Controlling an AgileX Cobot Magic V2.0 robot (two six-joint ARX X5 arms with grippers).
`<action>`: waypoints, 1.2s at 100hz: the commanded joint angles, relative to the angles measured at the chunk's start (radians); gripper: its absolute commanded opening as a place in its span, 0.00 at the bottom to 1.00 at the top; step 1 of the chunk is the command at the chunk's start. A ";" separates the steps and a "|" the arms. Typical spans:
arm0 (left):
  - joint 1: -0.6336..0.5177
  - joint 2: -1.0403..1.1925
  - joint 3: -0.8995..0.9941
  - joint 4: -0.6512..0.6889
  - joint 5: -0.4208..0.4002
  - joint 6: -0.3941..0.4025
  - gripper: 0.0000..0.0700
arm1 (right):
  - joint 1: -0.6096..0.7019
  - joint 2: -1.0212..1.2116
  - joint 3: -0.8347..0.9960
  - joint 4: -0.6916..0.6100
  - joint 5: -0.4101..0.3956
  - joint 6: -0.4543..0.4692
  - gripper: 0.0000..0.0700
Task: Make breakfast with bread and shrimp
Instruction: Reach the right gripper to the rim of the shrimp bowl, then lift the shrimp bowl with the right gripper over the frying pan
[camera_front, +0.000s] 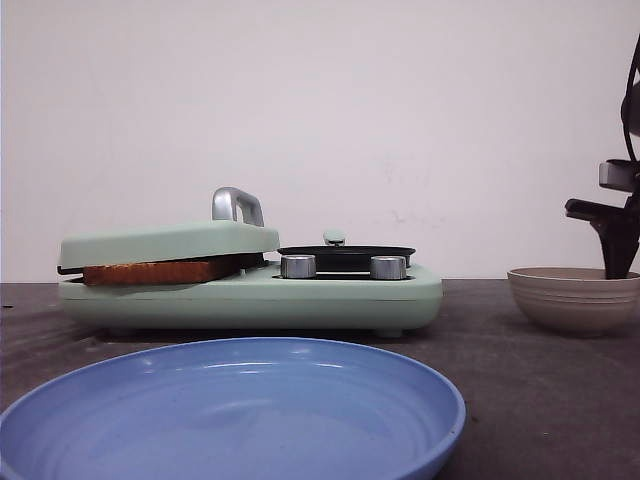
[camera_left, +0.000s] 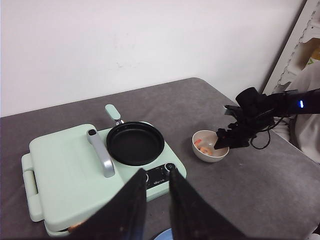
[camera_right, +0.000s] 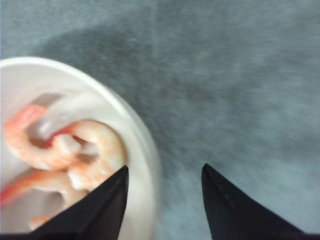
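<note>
The bread (camera_front: 160, 271) shows only as an orange-brown crust edge clamped under the shut lid (camera_front: 170, 242) of the pale green sandwich maker (camera_left: 65, 175). Several pink shrimp (camera_right: 75, 150) lie in a beige bowl (camera_front: 573, 298), which also shows in the left wrist view (camera_left: 210, 146). My right gripper (camera_right: 165, 170) is open and empty. It straddles the bowl's rim, one finger over the shrimp and the other outside. It also shows in the front view (camera_front: 612, 262). My left gripper (camera_left: 157, 175) hangs above the maker's front edge, narrowly open and empty.
An empty black frying pan (camera_left: 135, 143) sits on the maker's right half, behind two knobs (camera_front: 298, 266). A large empty blue plate (camera_front: 230, 420) lies at the near edge of the grey table. A white wall stands behind.
</note>
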 joint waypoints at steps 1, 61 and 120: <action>-0.005 0.008 0.018 0.010 -0.005 0.016 0.00 | 0.000 0.037 0.013 0.016 -0.040 0.038 0.30; -0.005 0.008 0.018 0.012 -0.005 0.016 0.00 | 0.093 -0.106 0.038 0.324 -0.176 0.068 0.00; -0.005 0.006 0.018 -0.004 -0.004 0.013 0.00 | 0.552 -0.093 0.224 0.591 0.227 -0.223 0.00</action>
